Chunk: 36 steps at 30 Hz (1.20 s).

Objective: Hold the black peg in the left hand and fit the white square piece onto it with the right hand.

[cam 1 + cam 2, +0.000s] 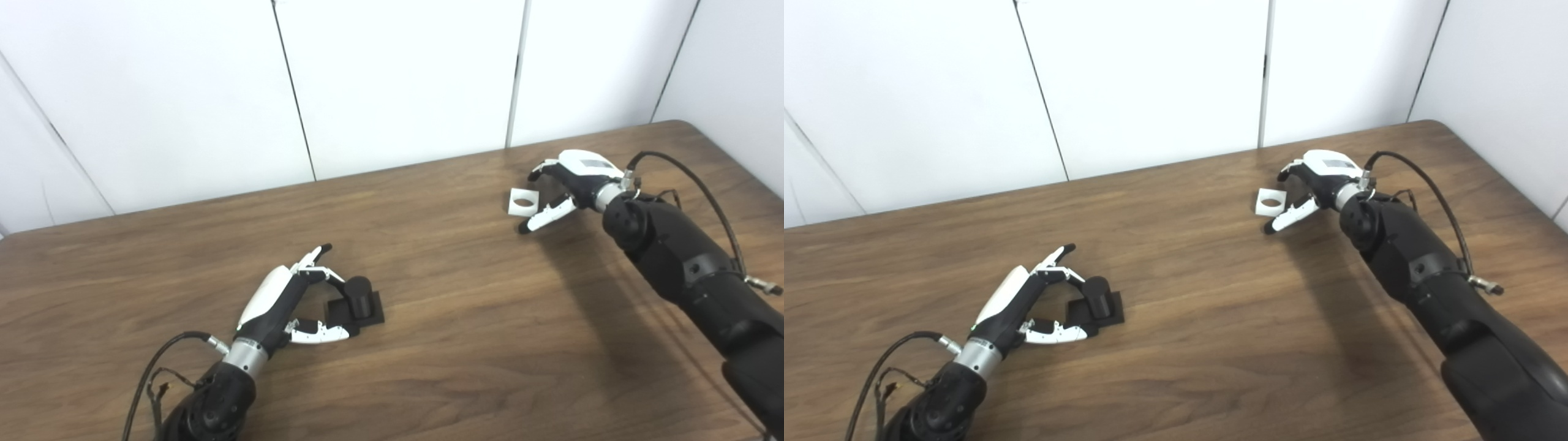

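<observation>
While my L hand (288,306) cups the peg (358,297) unclosed, R hand (566,184), open, nears the piece (522,201): thin, light, stiff; I'd pinch edges.

Your robot's left hand (288,306) and right hand (572,184): white shells, white fingers with black tips, silver wrist rings. Black bulky arms behind them, black cables looping off each wrist.

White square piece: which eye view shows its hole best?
Left eye view, marginally. The white square piece appears slightly larger there, its round hole fully visible, clear of the right hand fingers beside it. The right eye view shows the same piece and hole, a touch smaller, otherwise nothing different.
</observation>
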{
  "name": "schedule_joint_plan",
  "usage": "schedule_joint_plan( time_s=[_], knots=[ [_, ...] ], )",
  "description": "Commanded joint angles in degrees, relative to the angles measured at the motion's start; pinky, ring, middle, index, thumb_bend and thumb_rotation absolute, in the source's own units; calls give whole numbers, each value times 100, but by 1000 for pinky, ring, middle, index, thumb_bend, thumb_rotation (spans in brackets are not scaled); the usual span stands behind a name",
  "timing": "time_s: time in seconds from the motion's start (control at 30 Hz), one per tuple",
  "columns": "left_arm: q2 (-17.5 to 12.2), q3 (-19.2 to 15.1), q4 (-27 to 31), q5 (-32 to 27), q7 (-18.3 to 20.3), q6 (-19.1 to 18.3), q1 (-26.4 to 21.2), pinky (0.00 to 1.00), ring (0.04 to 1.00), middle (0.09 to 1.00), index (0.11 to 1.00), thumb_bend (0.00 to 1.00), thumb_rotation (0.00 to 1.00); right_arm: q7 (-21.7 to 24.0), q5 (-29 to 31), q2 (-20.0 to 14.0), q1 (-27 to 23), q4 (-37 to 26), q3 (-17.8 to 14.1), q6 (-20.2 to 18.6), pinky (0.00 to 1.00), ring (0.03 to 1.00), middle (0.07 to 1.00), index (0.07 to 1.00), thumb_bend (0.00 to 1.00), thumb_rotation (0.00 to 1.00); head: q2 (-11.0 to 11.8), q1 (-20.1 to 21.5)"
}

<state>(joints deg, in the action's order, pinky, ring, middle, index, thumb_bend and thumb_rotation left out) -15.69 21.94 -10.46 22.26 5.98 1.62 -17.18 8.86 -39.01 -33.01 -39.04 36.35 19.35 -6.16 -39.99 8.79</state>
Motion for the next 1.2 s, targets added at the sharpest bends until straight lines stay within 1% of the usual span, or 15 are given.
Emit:
schedule_joint_plan(
  time_s=[0.0, 0.17, 0.23, 0.4, 0.5, 0.63, 0.9, 0.93, 0.97, 1.03, 1.17],
  knots=[
    [-87, 147, -194, 272, 354, -419, 173, 1000, 1000, 1000, 493, 524, 67, -14, -37, 76, -269, -13, 58, 8, 866, 917, 930, 813, 871, 505, -10, 4],
    [-75, 138, -179, 260, 343, -434, 190, 1000, 1000, 1000, 493, 524, 67, 36, -38, 71, -255, -64, 84, -16, 870, 920, 930, 806, 861, 500, -28, -10],
    [-76, 138, -170, 262, 339, -437, 194, 1000, 1000, 1000, 493, 524, 67, 34, -37, 73, -248, -65, 84, -18, 869, 920, 929, 785, 845, 485, -33, -17],
    [-85, 115, -133, 222, 340, -435, 218, 1000, 1000, 1000, 493, 524, 66, -59, -55, 85, -226, -41, 80, -31, 885, 922, 912, 656, 748, 392, -45, -38],
    [-112, 120, -108, 250, 344, -455, 227, 1000, 1000, 1000, 493, 524, 68, -102, -105, 84, -223, -56, 101, -91, 894, 916, 900, 608, 710, 338, -52, -45],
    [-147, 122, -69, 278, 351, -488, 238, 1000, 1000, 1000, 493, 524, 69, -168, -112, 82, -227, -37, 100, -80, 895, 907, 887, 581, 703, 332, -63, -47],
    [-197, 140, -41, 344, 346, -484, 233, 1000, 1000, 1000, 493, 523, 70, -263, -108, 52, -228, -13, 102, 27, 895, 903, 873, 549, 688, 364, -79, -51],
    [-202, 144, -32, 352, 355, -496, 228, 1000, 1000, 1000, 493, 524, 70, -281, -112, 47, -228, -1, 106, 47, 894, 901, 871, 514, 584, 247, -81, -58],
    [-205, 146, -26, 358, 361, -504, 225, 1000, 1000, 1000, 493, 524, 70, -292, -113, 43, -228, 7, 110, 59, 900, 902, 871, 502, 548, 208, -81, -60],
    [-204, 140, -15, 353, 370, -509, 225, 1000, 1000, 1000, 493, 523, 71, -306, -127, 30, -227, 2, 127, 70, 905, 903, 869, 493, 519, 175, -82, -65],
    [-199, 135, -49, 336, 347, -456, 216, 1000, 1000, 1000, 493, 523, 70, -381, -134, 16, -221, 7, 134, 104, 905, 898, 856, 489, 510, 165, -82, -79]
  ],
)
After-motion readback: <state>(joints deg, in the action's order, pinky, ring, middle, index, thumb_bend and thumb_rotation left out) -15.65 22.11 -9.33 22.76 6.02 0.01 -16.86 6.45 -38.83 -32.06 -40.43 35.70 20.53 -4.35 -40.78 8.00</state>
